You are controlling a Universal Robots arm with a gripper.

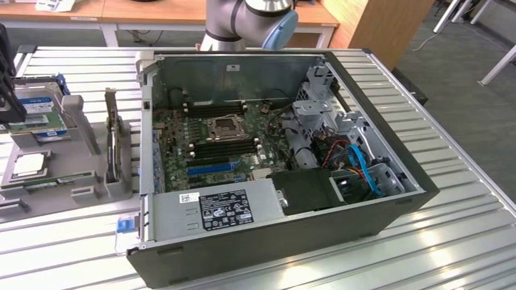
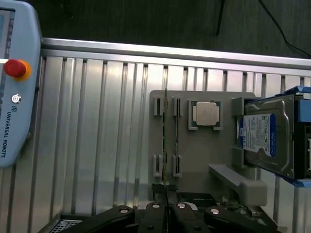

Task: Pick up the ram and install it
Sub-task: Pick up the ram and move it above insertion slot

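Gripper (image 2: pixel 166 221), half cut off and closed on the ram, seen edge-on, hangs over the grey holder (image 2: pixel 204 150).

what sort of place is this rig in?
Probably a robotics lab bench for PC assembly: an open computer case on a slatted aluminium table, a grey parts fixture, and a Universal Robots teach pendant.

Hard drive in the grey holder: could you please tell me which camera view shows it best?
The wrist view: the hard drive shows almost whole there, its blue and white label turned to the camera. The exterior view catches the hard drive at its far left, slanted, with part of it behind the grey holder.
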